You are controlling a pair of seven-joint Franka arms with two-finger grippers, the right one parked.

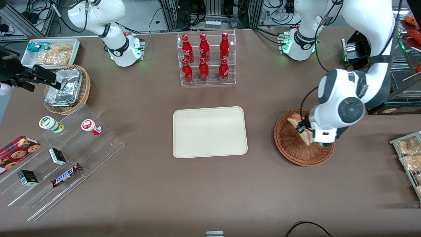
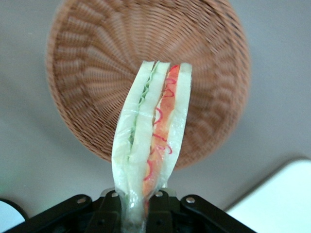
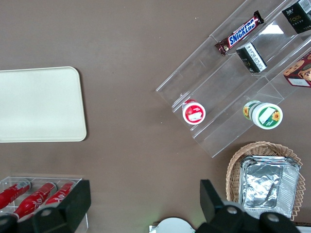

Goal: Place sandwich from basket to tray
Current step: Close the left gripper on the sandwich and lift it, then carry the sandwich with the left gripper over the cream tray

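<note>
My left gripper [image 1: 303, 129] hangs over the reddish-brown wicker basket [image 1: 289, 144] toward the working arm's end of the table. It is shut on the clear-wrapped sandwich [image 1: 300, 126], a pale wedge with red and green filling. In the left wrist view the sandwich [image 2: 153, 128] sticks out from between the fingers [image 2: 165, 213], lifted above the basket [image 2: 97, 87], which holds nothing else. The gripper [image 2: 138, 213] pinches the wrapper's narrow end. The cream tray [image 1: 210, 131] lies flat and bare at the table's middle; a corner of the tray [image 2: 277, 199] shows beside the basket.
A clear rack of red bottles [image 1: 206, 59] stands farther from the front camera than the tray. Toward the parked arm's end are a tan basket of foil packets [image 1: 65, 89], a white bin of snacks [image 1: 52, 52] and a clear stepped stand [image 1: 59, 158]. Snack packets [image 1: 409, 154] lie near the working arm.
</note>
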